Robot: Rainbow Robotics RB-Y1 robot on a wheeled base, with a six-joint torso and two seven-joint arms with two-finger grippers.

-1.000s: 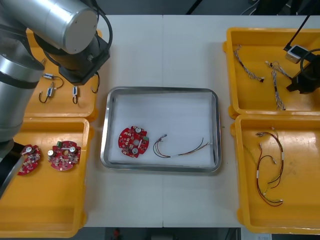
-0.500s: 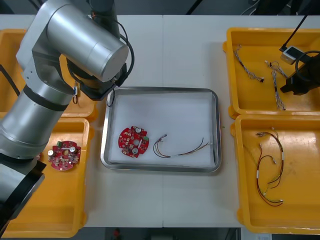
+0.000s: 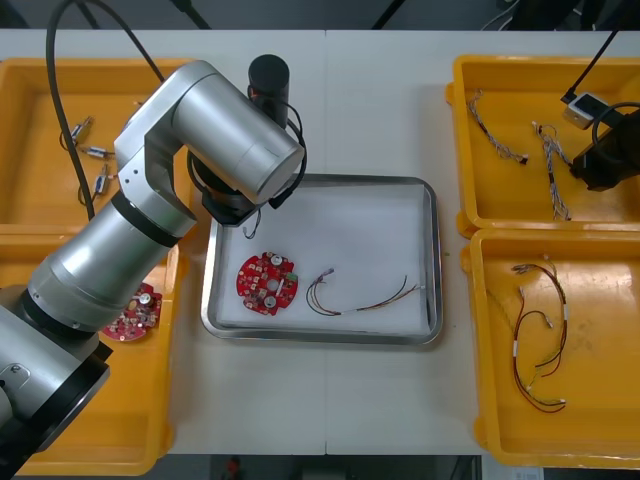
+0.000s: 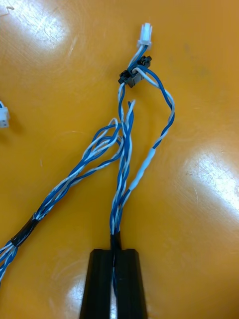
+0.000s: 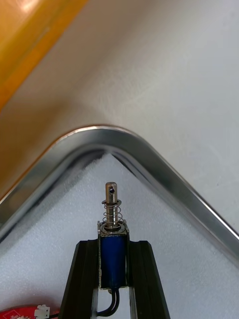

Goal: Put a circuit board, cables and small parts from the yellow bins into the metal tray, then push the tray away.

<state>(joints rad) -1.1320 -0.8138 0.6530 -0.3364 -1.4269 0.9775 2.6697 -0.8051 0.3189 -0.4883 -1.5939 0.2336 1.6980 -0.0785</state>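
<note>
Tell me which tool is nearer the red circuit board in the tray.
Left. The left tool, holding a small metal part, hangs over a tray corner near the circuit board; the right tool is far off in a yellow bin, shut on a blue-and-white cable.

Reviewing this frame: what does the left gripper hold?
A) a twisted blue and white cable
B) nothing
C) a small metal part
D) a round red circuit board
C: in the left wrist view the left gripper is shut on a small metal part, above a corner of the metal tray.
</note>
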